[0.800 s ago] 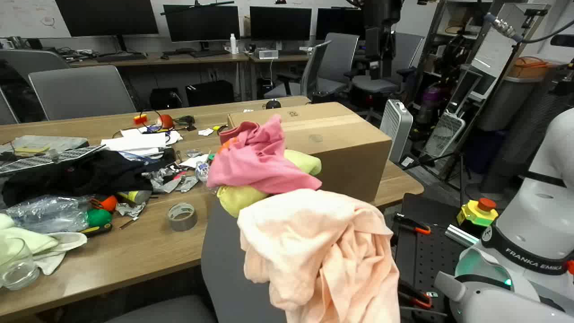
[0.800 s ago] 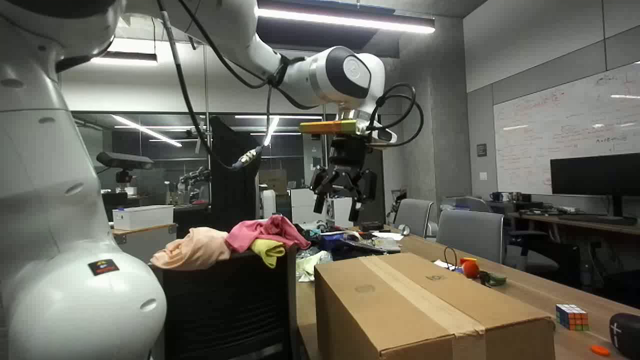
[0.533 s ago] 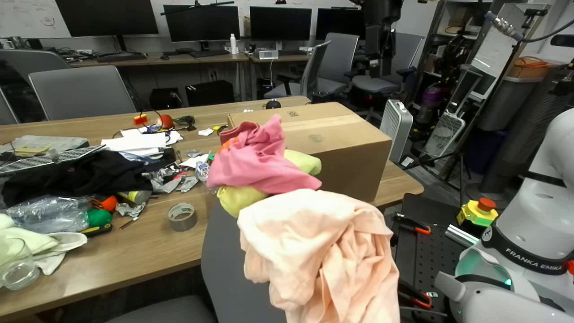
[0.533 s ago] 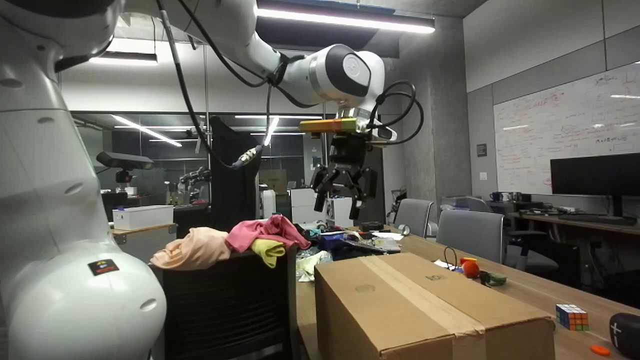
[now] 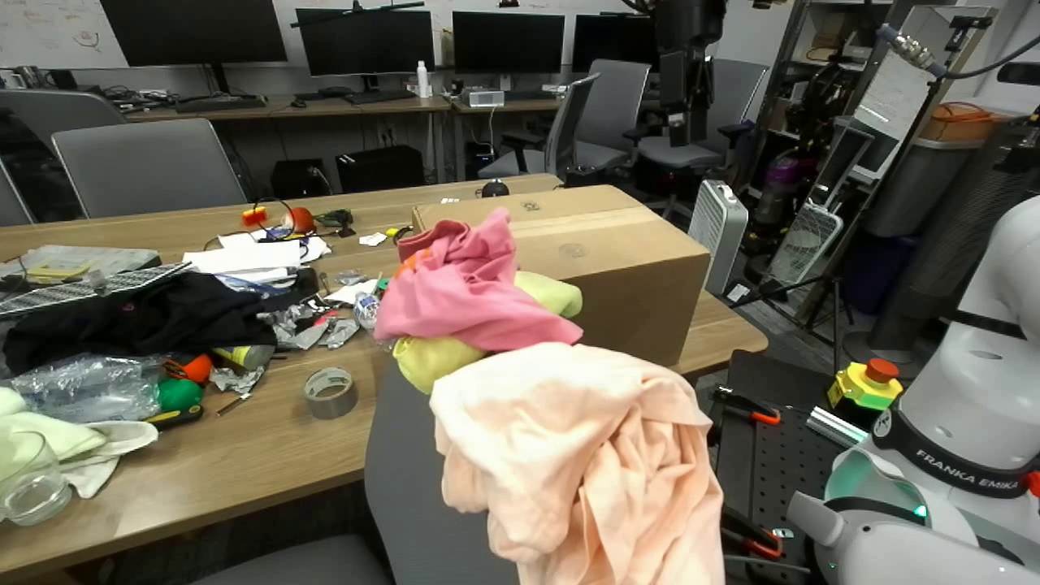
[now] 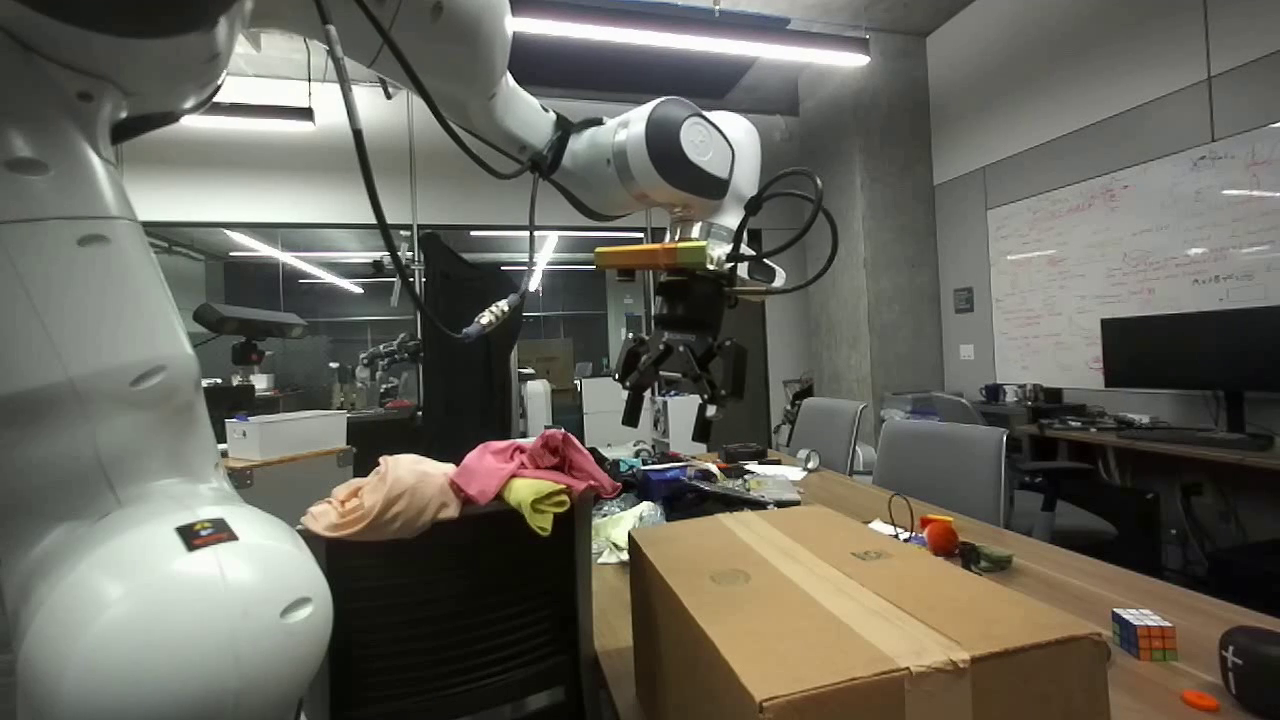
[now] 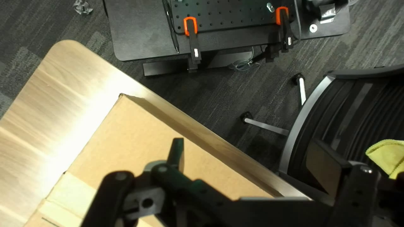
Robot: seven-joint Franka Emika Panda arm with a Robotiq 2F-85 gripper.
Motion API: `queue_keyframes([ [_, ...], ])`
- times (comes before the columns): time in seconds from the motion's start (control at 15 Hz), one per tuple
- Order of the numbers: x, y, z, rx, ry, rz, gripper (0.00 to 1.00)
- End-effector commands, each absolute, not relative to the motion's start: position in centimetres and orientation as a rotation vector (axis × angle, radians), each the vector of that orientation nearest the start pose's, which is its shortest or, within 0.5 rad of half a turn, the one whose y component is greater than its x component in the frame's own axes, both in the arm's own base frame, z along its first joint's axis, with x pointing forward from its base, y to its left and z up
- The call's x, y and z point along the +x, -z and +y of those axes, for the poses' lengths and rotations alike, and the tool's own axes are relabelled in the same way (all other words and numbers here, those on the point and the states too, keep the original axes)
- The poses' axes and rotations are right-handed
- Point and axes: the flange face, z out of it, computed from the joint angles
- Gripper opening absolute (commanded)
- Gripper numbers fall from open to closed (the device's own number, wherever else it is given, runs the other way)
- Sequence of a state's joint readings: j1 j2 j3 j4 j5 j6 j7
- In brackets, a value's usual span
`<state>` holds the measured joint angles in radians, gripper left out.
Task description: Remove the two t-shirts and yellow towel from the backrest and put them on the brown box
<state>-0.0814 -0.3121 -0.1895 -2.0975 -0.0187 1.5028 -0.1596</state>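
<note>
We see our gripper (image 6: 667, 420) spread wide; off to one side of it, the pink t-shirt (image 6: 525, 464), peach t-shirt (image 6: 388, 499) and yellow towel (image 6: 537, 503) lie on the backrest (image 6: 450, 610), with the brown box (image 6: 820, 590) below it.

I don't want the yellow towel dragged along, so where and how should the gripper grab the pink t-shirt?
Likely best from above, pinching the raised fold on top of the pink t-shirt: it stands up uncovered, while the yellow towel lies underneath, so keep the pinch shallow.
</note>
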Motion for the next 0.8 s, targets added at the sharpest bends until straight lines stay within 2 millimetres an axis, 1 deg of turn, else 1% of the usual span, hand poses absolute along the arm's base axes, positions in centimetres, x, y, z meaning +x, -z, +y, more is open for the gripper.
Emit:
queue_keyframes([
  [0.0, 41.5, -54.0, -11.0, -3.042, -0.372, 0.066, 1.00],
  [0.33, 41.8, -54.8, -9.3, -3.014, -0.334, 0.011, 1.00],
  [0.53, 42.1, -55.1, -8.1, -2.954, -0.295, -0.024, 1.00],
  [0.73, 42.1, -55.3, -6.7, -2.899, -0.294, -0.068, 1.00],
])
